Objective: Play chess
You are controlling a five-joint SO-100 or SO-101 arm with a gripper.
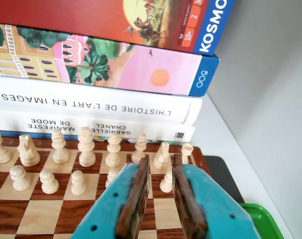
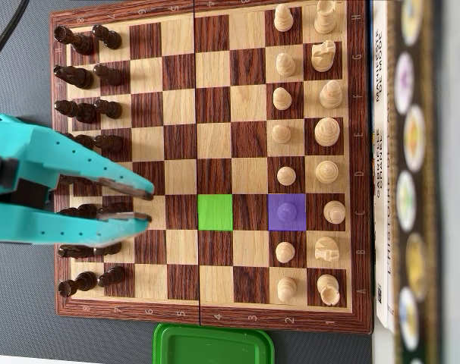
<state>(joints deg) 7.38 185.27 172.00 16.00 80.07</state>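
One white pawn (image 2: 289,208) waits on the purple square (image 2: 300,221), its target the green square (image 2: 215,211). The teal fingers (image 2: 141,203) hover parted and empty over the black ranks — best to descend straight, sparing neighbouring pawns.

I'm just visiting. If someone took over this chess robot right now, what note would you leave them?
Fingers: apart, holding nothing, above the dark pieces in the overhead view.
Board: light pieces lined up on the right. A purple square marks the light pawn row, and the green square two squares ahead is empty.
Done: no piece advanced.
Left: the first move, probably purple to green.
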